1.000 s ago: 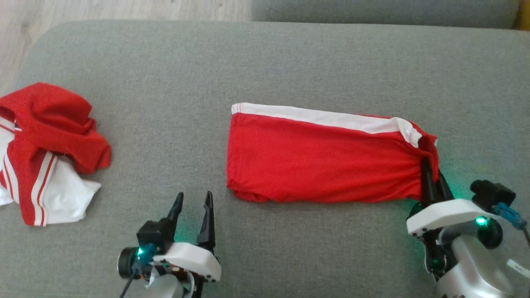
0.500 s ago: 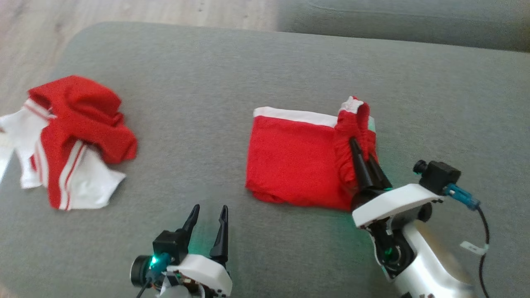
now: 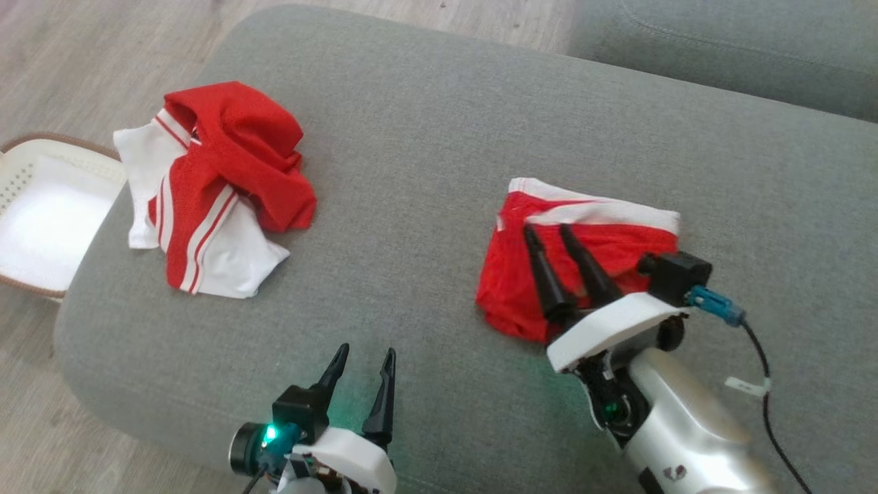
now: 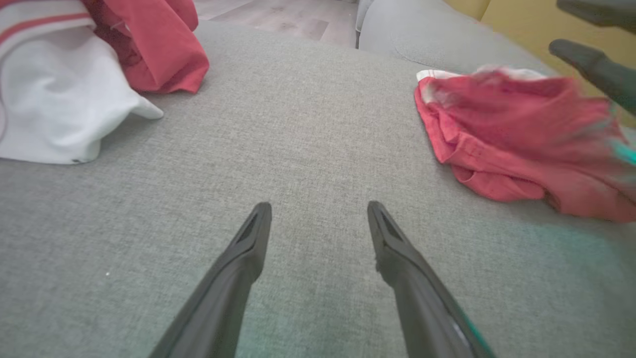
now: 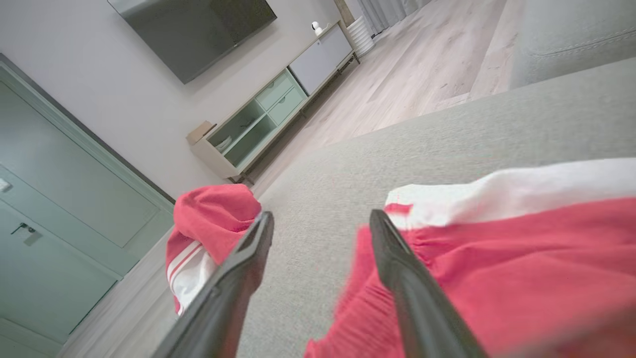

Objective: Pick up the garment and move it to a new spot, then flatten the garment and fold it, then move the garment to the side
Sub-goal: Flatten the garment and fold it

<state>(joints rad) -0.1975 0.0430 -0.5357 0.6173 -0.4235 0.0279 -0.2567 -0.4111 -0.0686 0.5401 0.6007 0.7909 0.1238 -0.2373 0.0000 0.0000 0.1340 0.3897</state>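
Red garment (image 3: 511,281) now doubled into a rumpled square; both jaws parted, empty.

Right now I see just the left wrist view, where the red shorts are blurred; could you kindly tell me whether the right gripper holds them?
Observer: No, the right gripper is open, its dark fingers spread over the red shorts with the white stripe, gripping nothing.
Operator: Thanks. What lies beyond the crumpled red-and-white shirt?
Observer: A white perforated plastic basket stands on the wooden floor, just off the grey fabric sofa cushion beside that shirt.
Operator: And my left gripper?
Observer: It is open over bare cushion near the front edge, apart from both garments.
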